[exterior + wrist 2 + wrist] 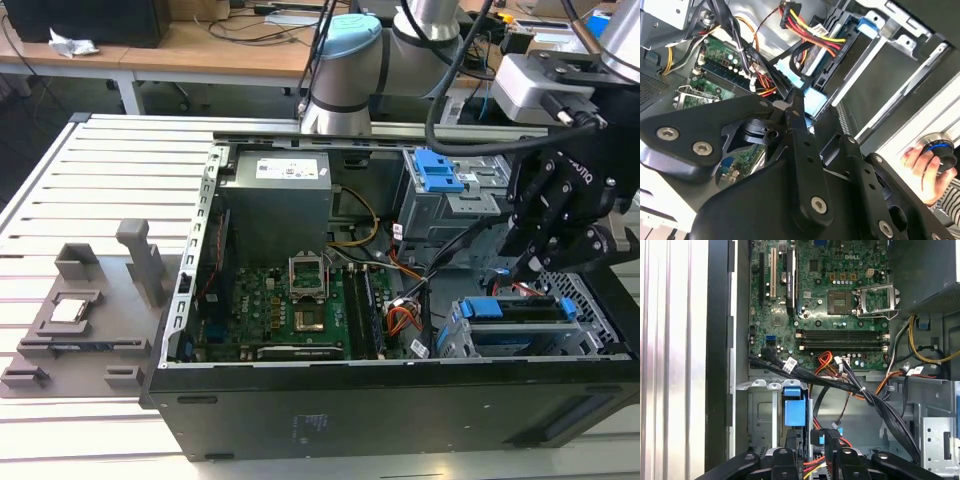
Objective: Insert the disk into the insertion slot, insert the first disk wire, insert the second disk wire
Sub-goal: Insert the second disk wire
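The disk (520, 312), silver in a bright blue carrier, stands on edge inside the insertion slot (455, 338), a low silvery bay at the exterior view's right end of the open computer case. My gripper (526, 268) hangs just above the disk's rear edge, pointing down. In the first wrist view the carrier's blue tab (794, 412) sits just ahead of my gripper (812, 465), beside a black connector (832, 434) on red and yellow wires. The second wrist view has a red-yellow-black wire bundle (810, 32) running to the disk area.
A taller grey cage with a blue latch (438, 175) stands behind the slot. The motherboard (290, 300) and power supply (275, 205) fill the case's left half. Black cables (840, 382) cross over the bay. A person's hand (920, 167) holds a round knob outside the case.
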You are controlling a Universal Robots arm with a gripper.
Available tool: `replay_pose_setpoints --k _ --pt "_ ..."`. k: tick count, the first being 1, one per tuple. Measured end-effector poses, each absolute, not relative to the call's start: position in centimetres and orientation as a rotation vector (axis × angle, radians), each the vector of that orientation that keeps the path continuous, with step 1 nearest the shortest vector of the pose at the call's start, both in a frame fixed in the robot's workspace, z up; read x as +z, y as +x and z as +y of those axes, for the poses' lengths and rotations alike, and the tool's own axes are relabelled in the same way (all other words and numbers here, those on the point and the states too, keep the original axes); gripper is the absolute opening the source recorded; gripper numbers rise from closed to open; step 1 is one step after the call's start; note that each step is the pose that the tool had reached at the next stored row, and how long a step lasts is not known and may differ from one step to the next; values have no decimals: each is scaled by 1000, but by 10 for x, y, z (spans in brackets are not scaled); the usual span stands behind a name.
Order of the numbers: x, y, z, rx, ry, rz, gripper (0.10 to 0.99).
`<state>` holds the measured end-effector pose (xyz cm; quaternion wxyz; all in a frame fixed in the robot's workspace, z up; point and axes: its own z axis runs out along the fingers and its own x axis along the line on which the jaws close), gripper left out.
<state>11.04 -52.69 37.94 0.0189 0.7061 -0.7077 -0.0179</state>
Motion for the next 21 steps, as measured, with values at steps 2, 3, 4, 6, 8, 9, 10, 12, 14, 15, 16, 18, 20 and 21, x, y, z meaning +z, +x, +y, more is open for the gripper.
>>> replay_pose_setpoints --k 2,3,4,6,8,9,10,12,14,15,16,18,20,21 --pt "378 109 -525 -55 2192 -2197 361" --pt "378 108 -524 -55 2192 -2197 361" --pt "377 108 -523 -54 2191 -2196 361" --pt "373 108 -522 -49 2189 -2194 361" --pt "370 107 -521 -49 2189 -2193 361" --pt "368 107 -520 -48 2189 -2193 361" --pt "367 107 -519 -49 2190 -2193 361" --pt "365 107 -515 -48 2190 -2192 361" --pt "363 107 -512 -44 2189 -2189 361" --pt "362 107 -511 -41 2189 -2187 361" --pt "362 107 -510 -39 2189 -2185 361" --pt "359 107 -508 -23 2185 -2174 361" --pt "358 107 -505 2 2180 -2157 361" --pt "357 107 -504 13 2177 -2150 361"
